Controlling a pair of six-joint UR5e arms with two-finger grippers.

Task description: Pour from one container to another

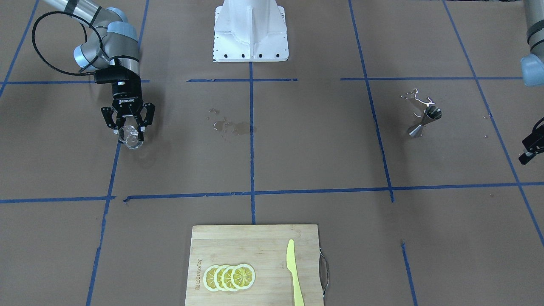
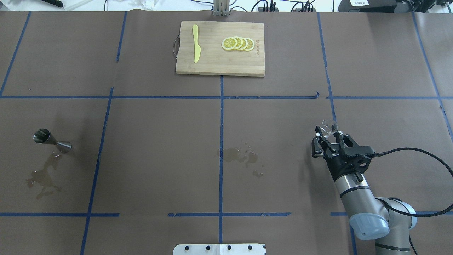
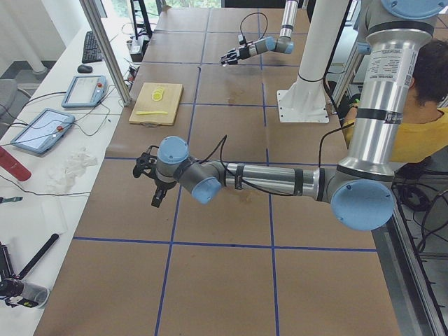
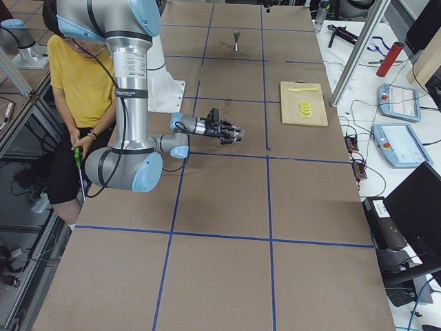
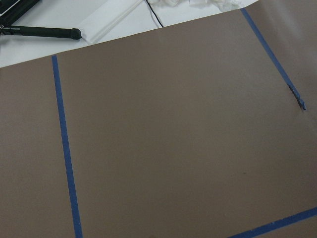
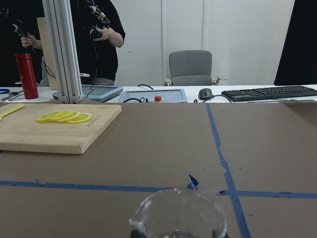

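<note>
While the right gripper [image 1: 130,130] pinches the cup [image 1: 132,138], well apart from the jigger [image 1: 425,120], the left gripper [image 1: 527,155] fingers are unclear.

"ROBOTIQ" on the right tool [image 1: 129,129] body; cutting board [image 1: 255,242] engraving illegible

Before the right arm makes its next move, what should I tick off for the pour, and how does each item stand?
1. Grip: the right gripper is closed on the glass cup: ok.
2. Cup level: its rim looks level in the right wrist view: ok.
3. Liquid in the cup: cannot tell.
4. The jigger is standing upright: ok.
5. Cup above the jigger: not ok. They are far apart, on opposite sides of the table.
6. Table dry: not ok. There is a puddle beside the jigger and a second puddle mid-table.
</note>
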